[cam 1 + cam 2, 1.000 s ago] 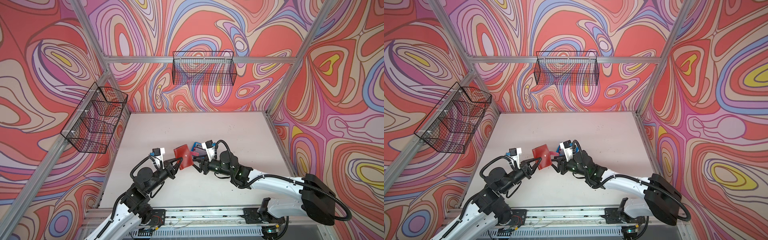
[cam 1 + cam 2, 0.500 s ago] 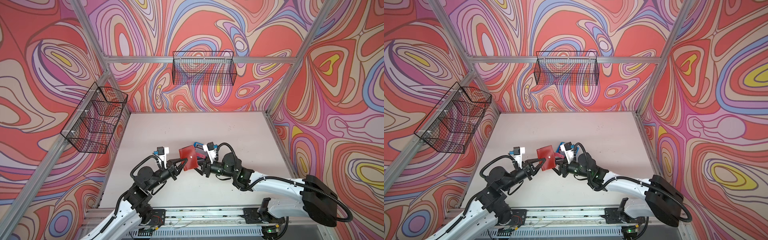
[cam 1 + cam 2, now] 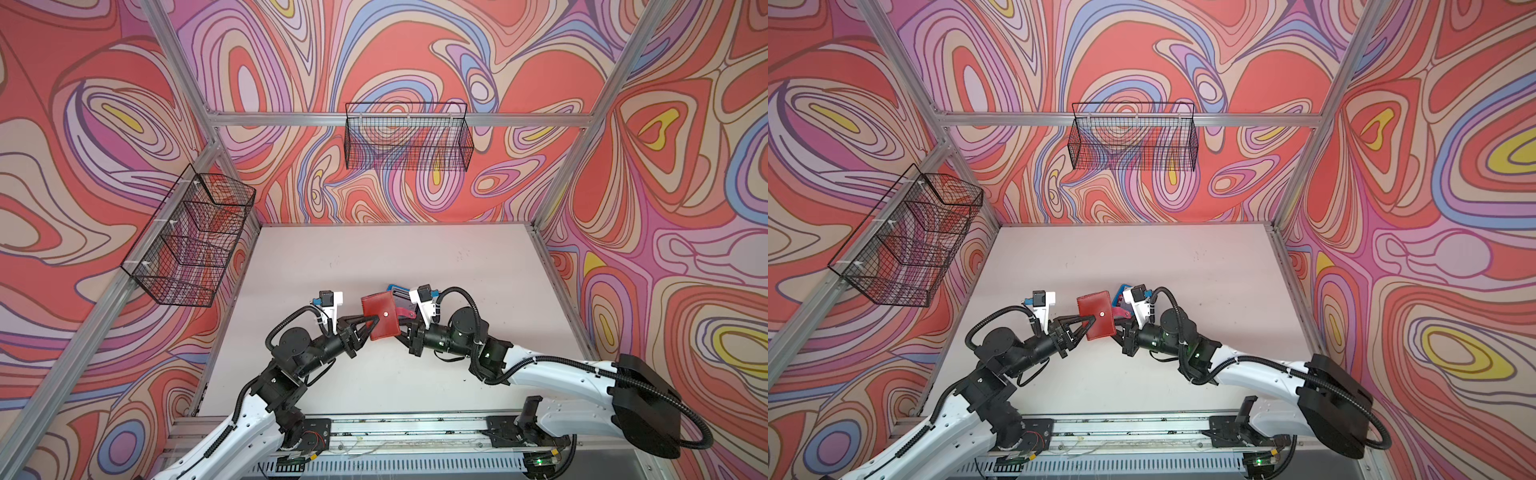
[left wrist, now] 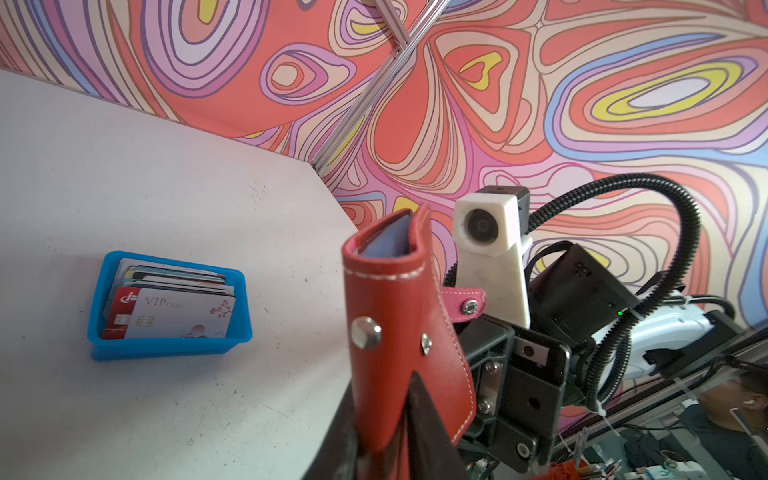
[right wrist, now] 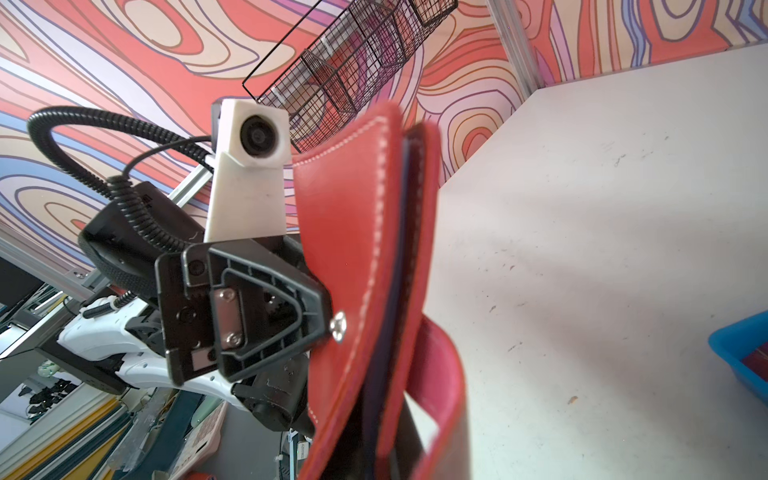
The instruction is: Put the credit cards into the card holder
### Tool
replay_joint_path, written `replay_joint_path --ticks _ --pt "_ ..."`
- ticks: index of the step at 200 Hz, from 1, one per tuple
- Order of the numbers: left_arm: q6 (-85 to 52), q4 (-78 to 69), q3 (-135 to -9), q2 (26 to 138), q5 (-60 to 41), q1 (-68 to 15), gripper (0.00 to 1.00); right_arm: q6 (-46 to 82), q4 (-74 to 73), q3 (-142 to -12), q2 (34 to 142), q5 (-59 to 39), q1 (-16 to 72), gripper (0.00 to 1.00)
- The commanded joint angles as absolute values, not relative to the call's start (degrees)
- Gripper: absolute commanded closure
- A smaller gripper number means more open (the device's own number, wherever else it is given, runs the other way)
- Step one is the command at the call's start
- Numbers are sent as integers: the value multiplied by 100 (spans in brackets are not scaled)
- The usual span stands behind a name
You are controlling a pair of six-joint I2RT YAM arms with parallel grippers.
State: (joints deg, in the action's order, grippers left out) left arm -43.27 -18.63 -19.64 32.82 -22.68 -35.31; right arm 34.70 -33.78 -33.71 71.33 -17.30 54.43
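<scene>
Two claws, one object. The small red stitched leather-like card holder [image 3: 380, 313] hangs in the air between them, clear of the pale table [image 3: 374, 257]. My reading is a two-handed hold: one claw steadies the booklet so the other can part its covers. A single claw could not do both.

Right claw [image 3: 400, 327]: clenched on the card holder, reaching in from the holder's 4 o'clock in both top views. In the right wrist view the covers and dark inner pages run down into the jaws.

Left claw [image 3: 374, 322]: fingertips at the front cover beside the silver snap stud, reaching in from the holder's 8 o'clock. In the left wrist view a dark finger lies across the cover. I cannot tell whether it pinches or sits slack.

The pink snap strap [image 4: 461, 305] hangs undone on the right arm's side, so the holder is unfastened. The covers gape only slightly at the upper end, where a grey-blue lining shows.

The stack of thin white-and-red plastic credit cards [image 4: 170, 307], a "VIP" card in front, leans in a small blue plastic tray [image 4: 166, 345] on the table. In a top view the tray sits at about 1 o'clock of the holder, near it and largely hidden by the right arm's camera. Neither claw holds a card. I judge loading has not started; one claw must come free to fetch.
</scene>
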Motion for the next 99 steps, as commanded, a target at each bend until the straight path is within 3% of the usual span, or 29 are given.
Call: replay_joint_path --ticks 1,43,69,99 --pt "-4116 -1291 -2165 3119 -2036 -3551 56 3353 -3357 -3393 7026 -1328 5466 100" --pt "-3658 342 -2597 2763 -887 -3551 35 3462 -3143 -3360 7127 -758 5466 100" --pt "-3442 1273 -2901 2687 -243 -3551 31 3659 -3212 -3348 7391 -634 5461 100" --pt "-3364 1467 -3217 2801 -261 -3551 26 3935 -3260 -3340 7836 -452 5462 100"
